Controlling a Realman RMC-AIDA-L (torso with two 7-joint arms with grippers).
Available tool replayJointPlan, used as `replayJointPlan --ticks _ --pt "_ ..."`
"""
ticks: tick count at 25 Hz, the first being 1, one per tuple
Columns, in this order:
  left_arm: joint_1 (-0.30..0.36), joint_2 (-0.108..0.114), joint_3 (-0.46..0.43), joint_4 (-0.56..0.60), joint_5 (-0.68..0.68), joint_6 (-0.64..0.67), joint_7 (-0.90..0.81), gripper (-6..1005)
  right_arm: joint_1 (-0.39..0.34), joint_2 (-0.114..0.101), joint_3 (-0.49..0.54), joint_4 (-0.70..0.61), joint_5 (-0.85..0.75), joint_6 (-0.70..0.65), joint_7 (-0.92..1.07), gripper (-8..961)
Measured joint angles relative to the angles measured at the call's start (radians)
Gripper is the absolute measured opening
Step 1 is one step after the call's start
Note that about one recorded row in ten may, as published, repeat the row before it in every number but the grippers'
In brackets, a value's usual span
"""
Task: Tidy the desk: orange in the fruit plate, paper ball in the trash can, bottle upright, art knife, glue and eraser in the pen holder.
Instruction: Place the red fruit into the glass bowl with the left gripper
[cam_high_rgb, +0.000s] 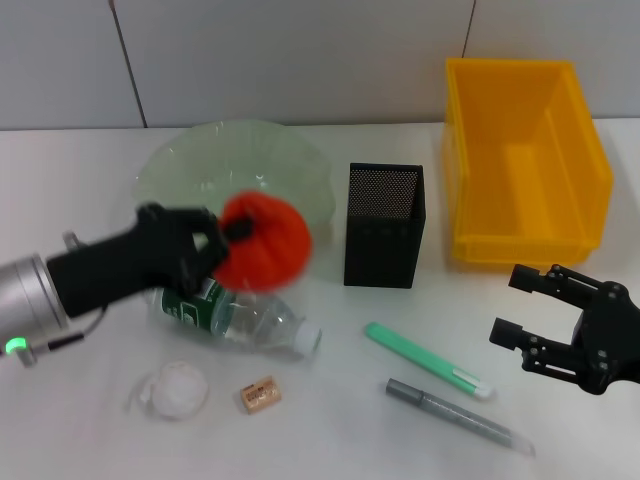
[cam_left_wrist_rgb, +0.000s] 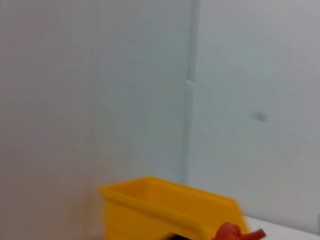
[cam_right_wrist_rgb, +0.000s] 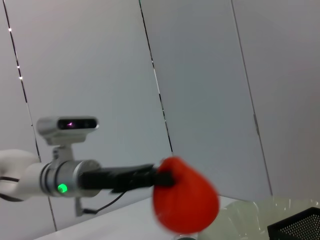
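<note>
Eraser (cam_high_rgb: 260, 394): print unreadable | bottle (cam_high_rgb: 235, 314): green label | left end effector (cam_high_rgb: 232, 237): clamped on orange (cam_high_rgb: 265, 241) | right end effector (cam_high_rgb: 522, 302): fingers apart

Your head view looks forward and down from above, taking in the whole white desk (cam_high_rgb: 340, 440) up to the back wall. Your left wrist view faces nearly level toward the wall, catching only the trash can (cam_left_wrist_rgb: 165, 210) and a sliver of the orange (cam_left_wrist_rgb: 230, 233). Your right wrist view looks sideways across the desk, sharing the orange (cam_right_wrist_rgb: 186, 202) with both other views.
</note>
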Motion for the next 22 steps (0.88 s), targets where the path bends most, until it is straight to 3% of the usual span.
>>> replayJointPlan --ticks 3,5,8,9,14,22 --pt "-0.030 -0.001 -0.058 -0.008 -0.002 -0.053 -0.001 55 0.001 0.000 0.000 0.000 0.000 0.000 0.000 758" --pt "-0.077 -0.003 -0.083 -0.020 -0.011 -0.164 -0.001 55 0.006 0.002 0.000 0.000 0.000 0.001 0.000 758" --pt "-0.092 -0.003 -0.083 -0.027 -0.016 -0.201 -0.001 54 0.007 0.002 -0.001 0.000 0.000 0.001 0.000 758" --pt "-0.127 -0.003 -0.085 -0.045 -0.027 -0.293 -0.001 54 0.008 0.003 -0.003 0.000 0.000 0.003 0.000 758" --pt "-0.188 -0.006 -0.077 -0.086 -0.039 -0.461 0.012 53 0.013 0.004 -0.005 0.000 0.000 0.003 0.000 757" --pt "-0.215 -0.010 -0.074 -0.111 -0.041 -0.554 0.016 52 0.015 0.005 -0.004 0.000 -0.002 0.004 0.000 757"
